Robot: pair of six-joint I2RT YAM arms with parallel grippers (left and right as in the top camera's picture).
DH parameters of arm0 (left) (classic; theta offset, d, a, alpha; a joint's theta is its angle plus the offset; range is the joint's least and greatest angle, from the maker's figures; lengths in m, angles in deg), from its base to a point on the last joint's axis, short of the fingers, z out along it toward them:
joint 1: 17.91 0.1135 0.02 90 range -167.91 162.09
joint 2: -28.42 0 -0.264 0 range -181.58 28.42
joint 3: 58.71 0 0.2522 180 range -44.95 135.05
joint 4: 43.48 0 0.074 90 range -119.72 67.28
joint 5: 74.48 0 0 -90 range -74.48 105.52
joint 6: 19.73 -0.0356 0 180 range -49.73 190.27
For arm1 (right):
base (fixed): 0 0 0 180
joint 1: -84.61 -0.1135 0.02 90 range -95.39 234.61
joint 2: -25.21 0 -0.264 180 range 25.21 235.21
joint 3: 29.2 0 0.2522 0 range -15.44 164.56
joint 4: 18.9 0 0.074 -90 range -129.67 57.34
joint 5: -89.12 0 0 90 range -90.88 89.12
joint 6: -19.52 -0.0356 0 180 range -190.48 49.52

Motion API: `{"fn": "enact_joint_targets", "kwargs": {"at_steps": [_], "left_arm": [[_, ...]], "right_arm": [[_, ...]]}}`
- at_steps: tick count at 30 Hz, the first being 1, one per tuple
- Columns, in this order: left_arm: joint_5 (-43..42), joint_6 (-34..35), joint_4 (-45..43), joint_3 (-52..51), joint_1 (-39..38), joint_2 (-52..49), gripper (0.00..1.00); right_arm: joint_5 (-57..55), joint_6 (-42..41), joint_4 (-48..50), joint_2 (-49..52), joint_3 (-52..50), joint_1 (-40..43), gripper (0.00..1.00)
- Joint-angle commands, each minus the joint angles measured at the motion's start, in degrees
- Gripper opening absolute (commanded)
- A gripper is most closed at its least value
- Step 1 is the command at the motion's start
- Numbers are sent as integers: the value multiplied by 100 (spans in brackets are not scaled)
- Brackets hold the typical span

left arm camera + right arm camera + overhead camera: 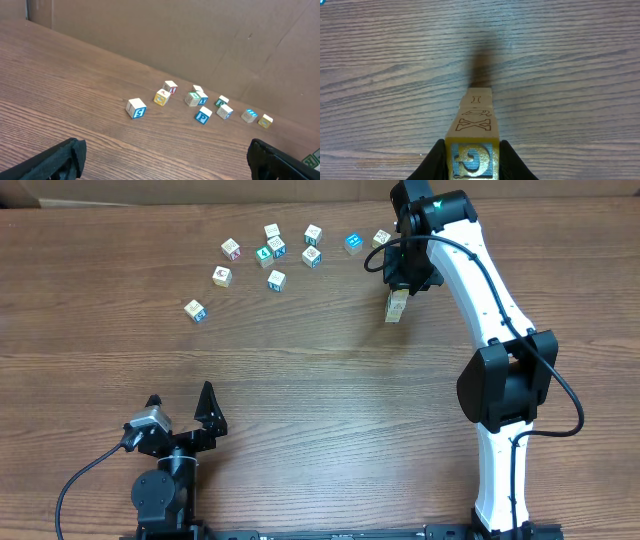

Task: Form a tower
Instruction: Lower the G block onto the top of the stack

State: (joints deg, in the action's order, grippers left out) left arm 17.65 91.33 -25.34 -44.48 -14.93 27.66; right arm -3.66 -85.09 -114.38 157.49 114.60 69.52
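Right claw (472,159) nearly closed, gripping top of tower (476,117), tower upright directly beneath

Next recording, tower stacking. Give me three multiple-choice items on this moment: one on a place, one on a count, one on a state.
1. Where does the tower stand?
A. just off the right end of the loose cubes, under the right gripper
B. in the middle of the cube cluster
C. beside the left arm's base

2. How many loose cubes lie on the table?
A. four
B. eleven
C. twenty

3. What state is the left gripper in?
A. shut on a cube
B. shut on the tower
C. open, holding nothing

Answers:
1. A: overhead, the tower stands right of the rightmost loose cube and nearer the robot, with the right gripper shut on its top block.
2. B: eleven single cubes can be counted overhead.
3. C: its fingers stand wide apart with only bare table between them.
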Motion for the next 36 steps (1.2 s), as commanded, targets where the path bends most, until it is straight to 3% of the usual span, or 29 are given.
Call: {"fn": "enact_joint_targets", "kwargs": {"at_steps": [1,36], "left_arm": [[-28,37,-11,-20,-17,46,100],[-28,37,-11,-20,-17,44,100]], "right_arm": [[-98,-59,-7,-7,-66,-15,21],[116,-210,-66,-7,-66,-15,21]]}}
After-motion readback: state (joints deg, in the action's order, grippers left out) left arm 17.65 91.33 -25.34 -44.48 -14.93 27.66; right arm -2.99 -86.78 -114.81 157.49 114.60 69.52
